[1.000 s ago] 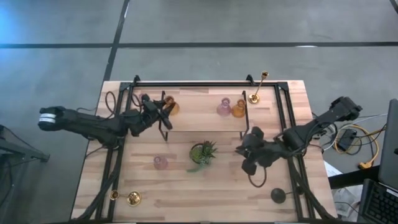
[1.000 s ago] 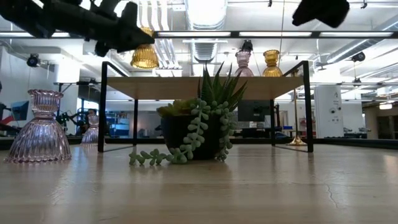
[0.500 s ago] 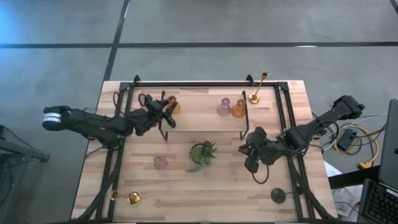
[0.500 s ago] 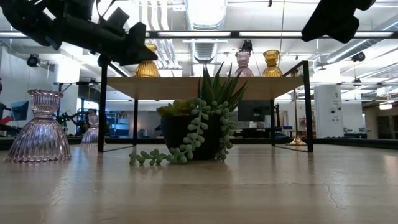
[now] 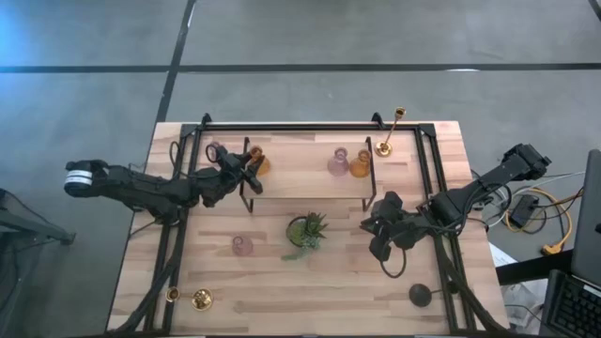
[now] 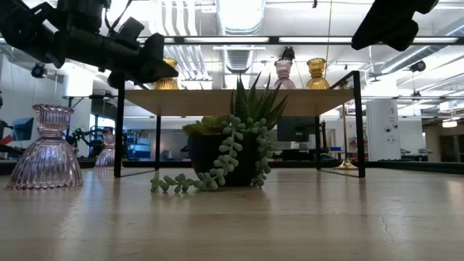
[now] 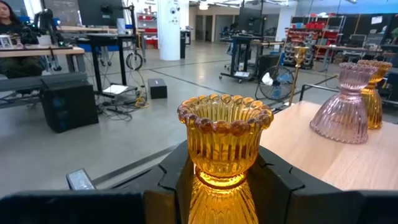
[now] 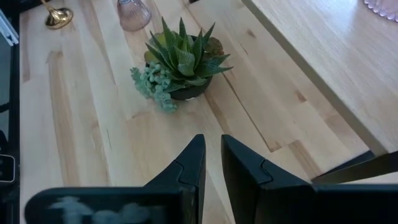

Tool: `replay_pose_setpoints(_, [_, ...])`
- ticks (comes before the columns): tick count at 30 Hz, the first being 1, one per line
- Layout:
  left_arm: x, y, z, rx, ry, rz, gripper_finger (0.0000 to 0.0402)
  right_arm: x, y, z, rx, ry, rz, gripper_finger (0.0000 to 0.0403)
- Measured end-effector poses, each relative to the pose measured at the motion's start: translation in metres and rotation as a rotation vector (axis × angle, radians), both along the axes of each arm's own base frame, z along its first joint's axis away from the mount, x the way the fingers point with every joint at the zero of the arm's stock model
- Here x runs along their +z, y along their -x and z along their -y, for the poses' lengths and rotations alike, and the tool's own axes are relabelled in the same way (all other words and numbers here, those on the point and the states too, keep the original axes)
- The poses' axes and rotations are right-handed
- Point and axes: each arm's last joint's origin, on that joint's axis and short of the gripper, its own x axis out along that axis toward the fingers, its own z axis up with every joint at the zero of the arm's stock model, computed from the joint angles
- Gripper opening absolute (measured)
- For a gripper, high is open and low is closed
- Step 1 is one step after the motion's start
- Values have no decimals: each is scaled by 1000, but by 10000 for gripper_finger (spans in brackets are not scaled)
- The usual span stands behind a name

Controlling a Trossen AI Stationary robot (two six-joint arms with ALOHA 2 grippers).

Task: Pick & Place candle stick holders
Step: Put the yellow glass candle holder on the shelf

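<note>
Left end effector (image 5: 246, 169): upper left of high view, at shelf's left end, pinching amber holder (image 7: 224, 138).
Amber holder: upright between the fingers, on the shelf (image 5: 310, 176).
Right end effector (image 8: 211, 163): centre right of high view, above table (image 5: 310, 291), fingers nearly pressed together, holding nothing.
Shelf right end: pink holder (image 5: 338, 162) just beside second amber holder (image 5: 361, 164).
Plant (image 5: 306, 231): centre, on table.
Table left: another pink holder (image 5: 242, 245).

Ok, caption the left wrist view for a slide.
Left gripper holding an amber glass holder at the shelf edge, with pink and amber holders standing farther along.
</note>
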Motion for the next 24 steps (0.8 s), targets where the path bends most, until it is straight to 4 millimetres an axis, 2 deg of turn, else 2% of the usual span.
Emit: replay_pose_setpoints(24, [-1,3,4,-3,7,-42,123,0,0,0,6,3,5,43])
